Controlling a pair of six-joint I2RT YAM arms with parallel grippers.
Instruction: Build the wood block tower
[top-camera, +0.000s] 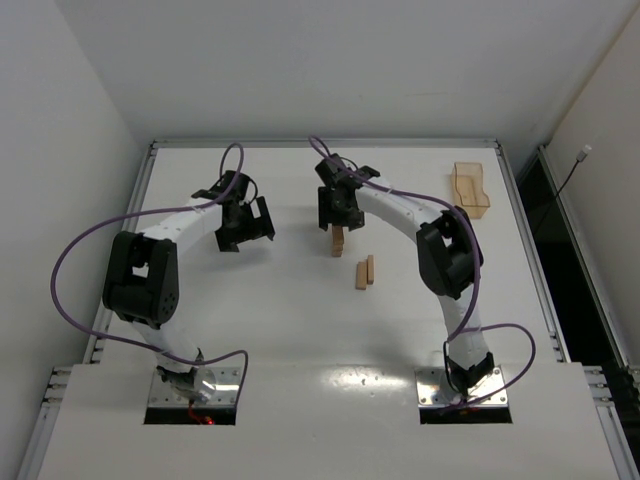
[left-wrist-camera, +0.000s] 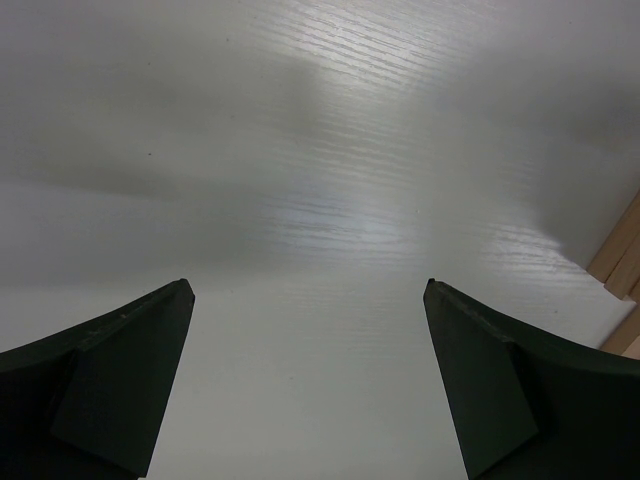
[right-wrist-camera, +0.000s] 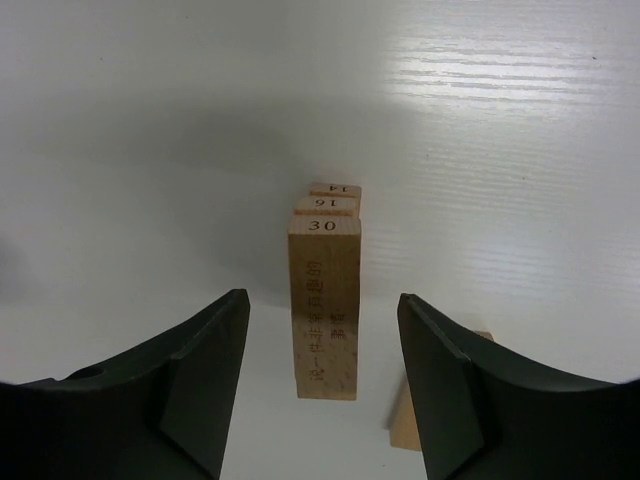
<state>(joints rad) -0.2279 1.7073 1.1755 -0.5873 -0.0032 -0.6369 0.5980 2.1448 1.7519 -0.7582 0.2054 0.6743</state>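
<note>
The wood block tower (top-camera: 339, 240) stands mid-table as a short narrow column of light-tan blocks. In the right wrist view its nearest block (right-wrist-camera: 324, 300) is marked 30, with blocks marked 16 and 14 showing just beyond it. My right gripper (top-camera: 337, 218) hovers right over the tower. Its jaws (right-wrist-camera: 322, 297) are open, one on each side of the 30 block, with a gap on both sides. My left gripper (top-camera: 248, 233) is open and empty to the tower's left, with only bare table between its fingers (left-wrist-camera: 307, 285).
Two loose wooden blocks (top-camera: 365, 272) lie side by side just front-right of the tower. One block (right-wrist-camera: 405, 420) shows partly behind my right finger. A shallow translucent tan tray (top-camera: 470, 187) sits at the back right. Tan wood (left-wrist-camera: 622, 262) shows at the left wrist view's right edge.
</note>
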